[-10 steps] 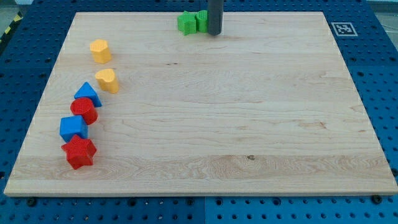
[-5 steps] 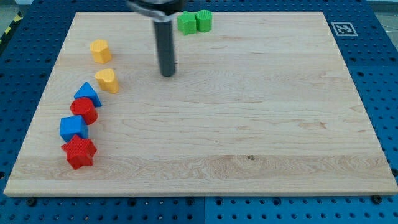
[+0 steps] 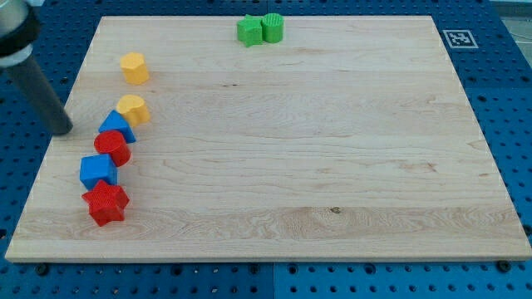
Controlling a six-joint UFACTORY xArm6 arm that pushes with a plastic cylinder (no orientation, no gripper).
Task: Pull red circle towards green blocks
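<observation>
The red circle [image 3: 111, 147] lies near the board's left edge, touching a blue triangle [image 3: 117, 125] above it. Two green blocks [image 3: 260, 29] sit together at the view's top, a star-like one [image 3: 248, 31] on the left and a round one [image 3: 273, 26] on the right. My tip [image 3: 62, 129] is at the board's left edge, left of the blue triangle and a little up-left of the red circle, apart from both.
A blue block [image 3: 98, 170] and a red star [image 3: 105, 203] lie below the red circle. A yellow block [image 3: 132, 109] touches the blue triangle's upper right; another yellow block [image 3: 133, 67] lies higher. A marker tag [image 3: 455, 38] is at the top right corner.
My tip has swept from the green blocks at the top down and left across the board to its left edge. The lower yellow block has shifted left against the blue triangle.
</observation>
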